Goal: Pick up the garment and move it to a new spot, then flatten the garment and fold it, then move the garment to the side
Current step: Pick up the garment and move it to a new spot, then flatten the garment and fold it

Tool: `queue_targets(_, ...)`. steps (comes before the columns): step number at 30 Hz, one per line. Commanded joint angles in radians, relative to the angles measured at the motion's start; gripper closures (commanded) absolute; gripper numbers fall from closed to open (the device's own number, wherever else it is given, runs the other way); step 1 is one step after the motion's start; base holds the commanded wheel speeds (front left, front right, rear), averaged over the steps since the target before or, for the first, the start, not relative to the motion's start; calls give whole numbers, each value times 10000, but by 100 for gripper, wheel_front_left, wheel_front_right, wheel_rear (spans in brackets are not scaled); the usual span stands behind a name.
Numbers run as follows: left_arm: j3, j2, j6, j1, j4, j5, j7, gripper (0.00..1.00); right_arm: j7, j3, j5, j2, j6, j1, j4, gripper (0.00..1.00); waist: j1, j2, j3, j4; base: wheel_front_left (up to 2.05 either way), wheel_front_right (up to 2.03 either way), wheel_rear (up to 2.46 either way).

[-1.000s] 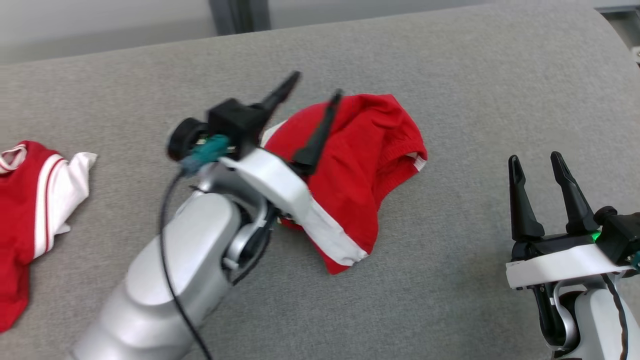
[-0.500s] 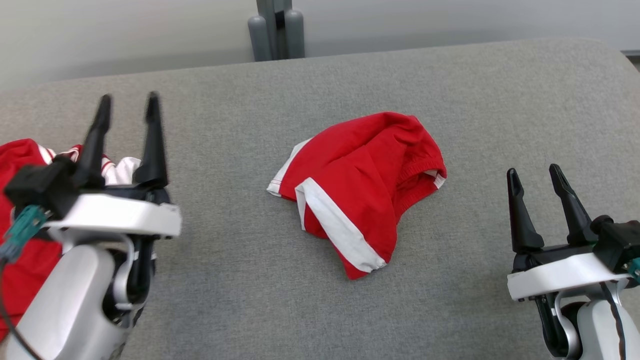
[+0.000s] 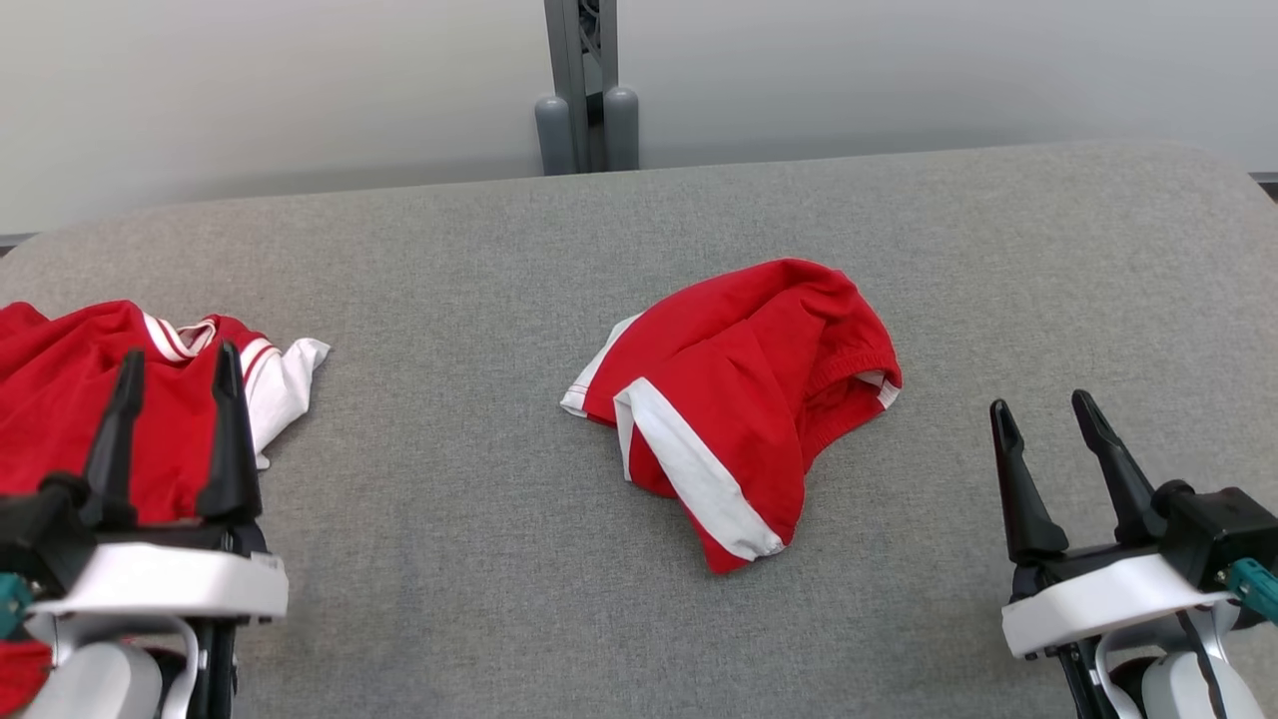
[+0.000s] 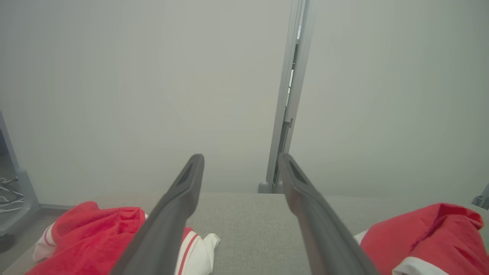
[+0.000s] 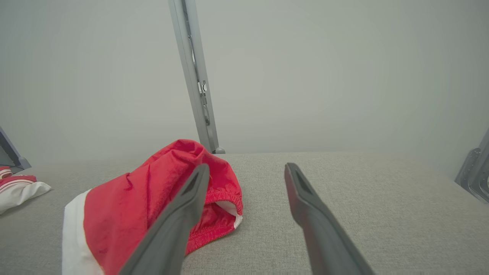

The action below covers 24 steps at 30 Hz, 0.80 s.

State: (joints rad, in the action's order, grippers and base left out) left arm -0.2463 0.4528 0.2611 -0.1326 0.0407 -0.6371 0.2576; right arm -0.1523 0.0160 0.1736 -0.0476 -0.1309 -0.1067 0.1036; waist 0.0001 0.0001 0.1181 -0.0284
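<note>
Head view, shorts: the red shorts (image 3: 744,399) are lying crumpled mid-way across the grey surface (image 3: 479,499), white trim showing, and nothing is touching them.
Head view, left end effector: the left end effector (image 3: 180,357) is hovering at the lower left with its fingers spread wide and gripping nothing, in front of a red and white shirt (image 3: 90,399).
Head view, right end effector: the right end effector (image 3: 1040,405) is waiting at the lower right, also spread wide and empty, well apart from the shorts.
Head view, background: a grey post (image 3: 587,90) is standing behind the far edge.
Left wrist view: the left end effector (image 4: 240,157) is pointing at the pale wall with its fingers parted; the shirt (image 4: 95,236) is lying low on the left and the shorts (image 4: 420,236) low on the right.
Right wrist view: the right end effector (image 5: 247,166) is gaping wide over the surface (image 5: 363,198); the shorts (image 5: 153,202) are bunching up behind its left-hand finger, elastic waistband facing the camera.
</note>
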Motion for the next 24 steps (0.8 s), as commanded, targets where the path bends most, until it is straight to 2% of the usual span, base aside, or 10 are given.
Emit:
queue_targets(1, -23, 79, 46, 194, 51, 116, 49, 0, 41, 6, -17, -53, 3, 114, -64, 0, -1, -1, -30, -5, 0, 0, 0)
queue_targets(13, -552, 235, 343, 1520, 522, 222, -505, 0, 295, -83, 89, -50, 3, 951, -235, 0, -1, -1, -664, -73, 0, 0, 0)
queue_targets(24, -694, 239, 540, 1407, 867, 316, -719, 0, 497, -121, 50, -52, 3, 1143, -500, 0, -1, -1, -710, -47, 0, 0, 0)
